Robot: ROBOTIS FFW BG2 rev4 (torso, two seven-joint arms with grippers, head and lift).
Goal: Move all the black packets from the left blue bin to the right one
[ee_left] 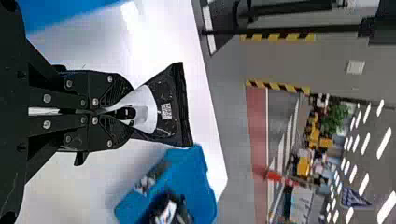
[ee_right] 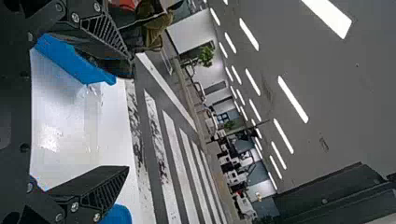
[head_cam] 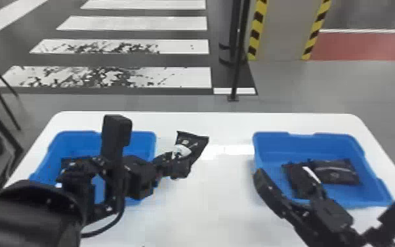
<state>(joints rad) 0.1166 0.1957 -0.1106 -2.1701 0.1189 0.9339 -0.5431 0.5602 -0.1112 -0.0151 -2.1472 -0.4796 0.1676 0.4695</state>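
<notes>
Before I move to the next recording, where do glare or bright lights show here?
Head view: a bright patch of glare on the white table; left wrist view: lit ceiling lights and a glare streak on the table; right wrist view: ceiling lights again, plus a softer sheen on the table.

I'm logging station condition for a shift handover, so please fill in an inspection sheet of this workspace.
Surface: white table, two blue bins on it
Left bin: dark item inside, partly hidden by the arm; count cannot be told
Right bin: black packets inside
Held packet: black, above the table between the bins
Clutter: nothing seen
Left hand: closed on the held packet
Right hand: open, at the right bin
Cables: black cable looping beside the left arm
Surroundings: white floor stripes, yellow-and-black hazard strips
</notes>
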